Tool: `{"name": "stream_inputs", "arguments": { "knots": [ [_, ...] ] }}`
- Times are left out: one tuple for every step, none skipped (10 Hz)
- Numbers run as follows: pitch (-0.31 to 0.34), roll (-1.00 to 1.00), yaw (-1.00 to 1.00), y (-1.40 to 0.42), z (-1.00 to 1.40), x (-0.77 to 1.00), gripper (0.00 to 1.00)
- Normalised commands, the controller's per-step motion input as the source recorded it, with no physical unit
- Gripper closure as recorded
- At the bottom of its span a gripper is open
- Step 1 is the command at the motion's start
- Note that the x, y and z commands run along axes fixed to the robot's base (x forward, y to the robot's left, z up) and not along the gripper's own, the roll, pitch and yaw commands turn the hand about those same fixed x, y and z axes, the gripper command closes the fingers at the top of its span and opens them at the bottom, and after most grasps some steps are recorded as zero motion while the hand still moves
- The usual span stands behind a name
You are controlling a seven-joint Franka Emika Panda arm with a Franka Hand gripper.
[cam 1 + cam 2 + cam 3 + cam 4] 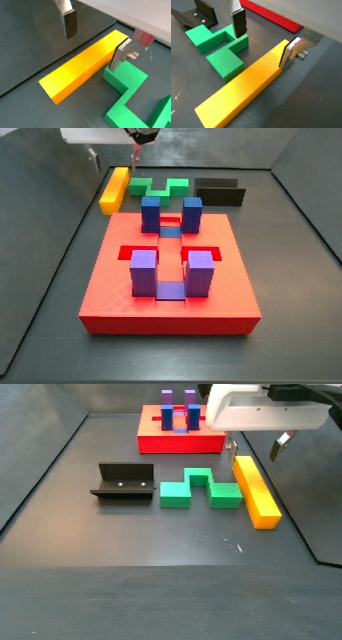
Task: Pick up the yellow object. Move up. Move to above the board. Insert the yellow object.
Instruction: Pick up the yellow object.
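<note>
Side view, left to right: dark fixture (123, 484) standing on floor at left, green notched block (198, 489) just beside it, then yellow bar (255, 488) lying flat on floor, long side close against green block, cannot tell if touching. Red board (183, 436) farther back, behind green block, carrying blue and purple upright blocks (178, 416). Gripper (257, 447) hanging over far end of yellow bar, under white wrist housing; one silver finger (282, 446) visible beside bar.

Other side view: yellow bar (115, 189) at back left, beside far left corner of red board (168, 278); green block (166, 188) next, black flat block (221, 194) further right, both behind board. Blue blocks (171, 214) near board's far edge, purple blocks (174, 273) nearer. Gripper (138, 138) above bar and green block at top edge, mostly cut off.

Wrist views: gripper (97, 36) straddling one end of yellow bar (85, 64), jaws spread, not clamped. One finger (69, 20) clear of bar with floor showing between; other finger (121, 54) at bar's opposite side, next to green block (130, 95), contact unclear. Gripper (264, 36) again spread wide over bar (243, 86); one finger (238, 22) over green block (220, 47), other finger (292, 51) at bar's end edge. Fixture (198, 14) behind green block, red board edge (272, 15) at back.
</note>
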Motion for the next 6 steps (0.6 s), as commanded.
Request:
{"name": "stream_inputs", "arguments": {
  "knots": [
    [0.000,0.21,-0.03,0.00,-0.31,0.00,0.00],
    [0.019,0.30,-0.08,0.05,-0.22,0.00,0.00],
    [0.024,0.29,-0.09,0.04,-0.21,0.00,0.00],
    [0.023,0.29,-0.07,0.09,-0.24,-0.01,0.00],
    [0.044,0.26,-0.07,0.09,-0.20,-0.06,0.00],
    [0.013,0.21,-0.05,0.07,-0.19,-0.10,0.00]
  ]
}}
